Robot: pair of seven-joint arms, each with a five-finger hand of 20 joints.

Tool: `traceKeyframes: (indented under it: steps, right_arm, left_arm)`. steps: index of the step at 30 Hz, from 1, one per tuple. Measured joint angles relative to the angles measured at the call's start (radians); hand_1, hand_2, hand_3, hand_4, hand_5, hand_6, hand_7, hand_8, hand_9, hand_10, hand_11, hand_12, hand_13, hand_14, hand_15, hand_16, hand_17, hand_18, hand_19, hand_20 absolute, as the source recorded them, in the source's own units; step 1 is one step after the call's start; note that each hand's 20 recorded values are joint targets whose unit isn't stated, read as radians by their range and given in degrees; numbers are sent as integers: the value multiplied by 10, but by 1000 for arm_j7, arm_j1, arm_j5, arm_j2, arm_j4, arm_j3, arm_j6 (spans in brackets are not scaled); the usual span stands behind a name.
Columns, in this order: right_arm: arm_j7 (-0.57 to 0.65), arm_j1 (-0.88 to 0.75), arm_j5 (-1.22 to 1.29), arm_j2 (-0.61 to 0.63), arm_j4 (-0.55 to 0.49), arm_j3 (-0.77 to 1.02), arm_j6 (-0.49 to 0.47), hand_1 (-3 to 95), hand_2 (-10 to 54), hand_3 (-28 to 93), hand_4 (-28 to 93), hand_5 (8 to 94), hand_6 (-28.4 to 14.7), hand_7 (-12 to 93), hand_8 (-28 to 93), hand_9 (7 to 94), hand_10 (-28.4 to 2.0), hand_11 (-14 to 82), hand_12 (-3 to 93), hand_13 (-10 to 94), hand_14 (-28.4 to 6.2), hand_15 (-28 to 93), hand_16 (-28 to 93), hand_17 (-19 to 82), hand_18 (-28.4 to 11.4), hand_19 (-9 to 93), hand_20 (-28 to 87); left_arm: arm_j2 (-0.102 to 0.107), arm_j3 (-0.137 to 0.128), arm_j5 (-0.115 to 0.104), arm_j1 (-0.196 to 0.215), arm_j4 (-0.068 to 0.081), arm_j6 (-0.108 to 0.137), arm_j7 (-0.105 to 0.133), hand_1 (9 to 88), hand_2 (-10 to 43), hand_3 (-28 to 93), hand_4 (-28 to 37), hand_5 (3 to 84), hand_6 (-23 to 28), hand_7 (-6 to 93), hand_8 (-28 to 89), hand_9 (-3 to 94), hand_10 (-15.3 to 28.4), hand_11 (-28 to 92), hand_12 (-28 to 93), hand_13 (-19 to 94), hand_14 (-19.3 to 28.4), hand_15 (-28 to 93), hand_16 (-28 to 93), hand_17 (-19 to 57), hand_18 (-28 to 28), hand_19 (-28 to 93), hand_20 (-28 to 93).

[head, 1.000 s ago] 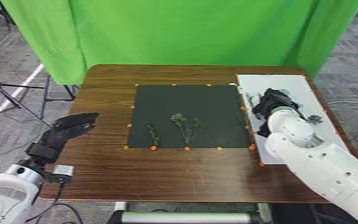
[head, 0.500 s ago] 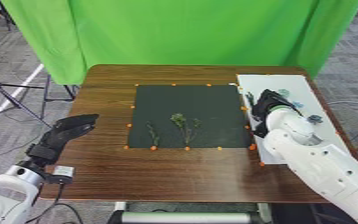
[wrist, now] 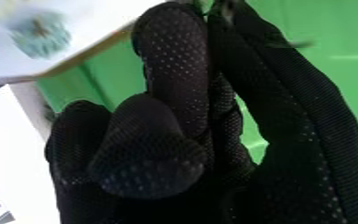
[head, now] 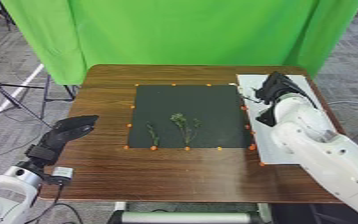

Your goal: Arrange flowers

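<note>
Right black-gloved hand (head: 278, 90) is now lifted higher over the long white board (head: 269, 147) than half a second ago. Its fingers are curled, thumb and fingertips brought together; a thin dark sprig (wrist: 293, 45), blurred, is pinched there. A pale blue-green flower (wrist: 40, 36) is seen lying on the board. The leafy green sprigs (head: 178, 119) are left unmoved on the dark rectangular mat (head: 162, 102). Left black-gloved hand (head: 69, 128) is kept beside the table, fingers relaxed, nothing held.
</note>
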Motion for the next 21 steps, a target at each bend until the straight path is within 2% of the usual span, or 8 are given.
traceKeyframes:
  steps: [6, 15, 21]
  right_arm:
    - [-3, -24, -16, 5, -66, 30, 19, 556, -95, 567, 24, 797, -61, 375, 205, 937, -113, 397, 224, 937, -18, 637, 220, 717, -103, 932, 450]
    - [-1, -113, -39, -10, -162, 74, 24, 556, -95, 566, 34, 802, -63, 371, 209, 937, -114, 403, 219, 937, -19, 642, 217, 721, -104, 932, 457]
    - [-1, -151, -56, -47, -188, 75, 36, 554, -95, 564, 40, 806, -62, 370, 210, 937, -114, 409, 215, 937, -19, 646, 213, 723, -106, 932, 464]
  left_arm:
    - [1, -6, 0, 7, -6, 0, -4, 285, -67, 611, -154, 392, 39, 115, -57, 355, 141, 127, 115, 306, 186, 152, 16, 15, 163, 102, 151]
    - [7, -7, -1, 10, -7, 0, -8, 284, -70, 615, -155, 392, 39, 116, -58, 355, 141, 128, 114, 306, 186, 150, 15, 15, 163, 102, 151]
    - [7, -10, -1, 10, -7, -11, -8, 285, -69, 615, -156, 392, 40, 117, -58, 354, 141, 129, 114, 306, 185, 150, 15, 14, 163, 102, 151]
